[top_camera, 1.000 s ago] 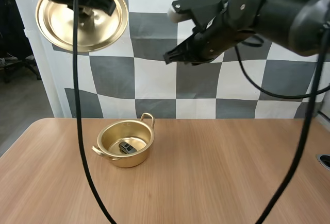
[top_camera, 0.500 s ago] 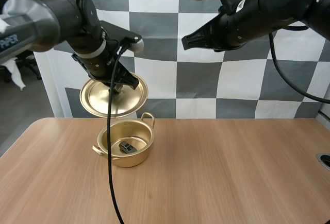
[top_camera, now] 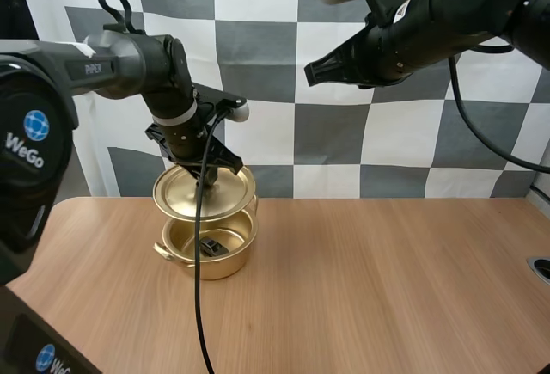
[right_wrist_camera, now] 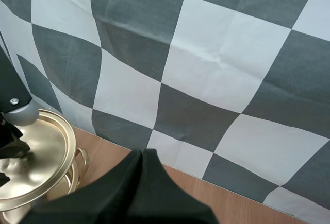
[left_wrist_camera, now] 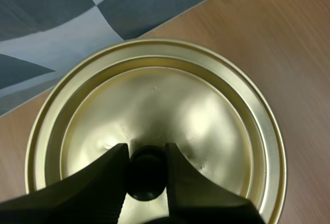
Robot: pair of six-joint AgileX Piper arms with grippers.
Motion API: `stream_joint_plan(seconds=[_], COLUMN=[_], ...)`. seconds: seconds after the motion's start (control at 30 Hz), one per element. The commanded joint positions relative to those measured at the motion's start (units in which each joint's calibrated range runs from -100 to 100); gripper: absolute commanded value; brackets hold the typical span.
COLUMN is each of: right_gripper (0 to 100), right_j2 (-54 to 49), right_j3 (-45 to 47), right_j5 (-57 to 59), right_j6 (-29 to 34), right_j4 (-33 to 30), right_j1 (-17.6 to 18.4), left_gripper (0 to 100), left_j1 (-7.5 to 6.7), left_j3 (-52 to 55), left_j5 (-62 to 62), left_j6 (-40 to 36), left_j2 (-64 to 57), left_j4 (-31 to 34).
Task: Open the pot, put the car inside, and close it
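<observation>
The car (top_camera: 211, 246) lies on the floor of the pot (top_camera: 206, 262), well inside the rim; it is too small for me to read which way its length runs. Directly above the pot hangs the lid (top_camera: 176, 195), close to level and not yet touching the rim, with a narrow gap showing at the pot's near side. My left gripper (top_camera: 206, 178) holds that lid from above, its two fingers pinched on the black knob (left_wrist_camera: 146, 175) at the lid's middle. So the pot lies straight below my left claw, and I judge the closing move to be a plain drop with little or no sideways correction. The lid is round, so it needs no turning to fit. My right gripper (top_camera: 311, 73) hangs high above and well to the right of the pot, fingers pressed together on nothing. The left arm is far nearer. On the table (top_camera: 387, 288) I count one pot, one lid and one car.
</observation>
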Motion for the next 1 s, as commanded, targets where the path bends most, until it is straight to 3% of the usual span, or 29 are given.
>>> stream_joint_plan(seconds=[0.0, 0.37, 0.97], right_gripper=[0, 0, 0], right_j2=[0.1, 0.2, 0.2], right_j3=[0.0, 0.0, 0.0], right_j5=[-0.1, -2.0, -2.1], right_j6=[0.0, 0.0, 0.0], right_j4=[-0.4, -0.6, 0.2], right_j1=[0.0, 0.0, 0.0], left_gripper=[0, 0, 0], left_j1=[0.05, 0.05, 0.05], left_j3=[0.0, 7.0, 10.8], left_j5=[0.0, -10.8, -16.5], left_j6=[0.0, 0.0, 1.1], left_j2=[0.7, 1.3, 1.7], left_j4=[0.0, -0.4, -3.2])
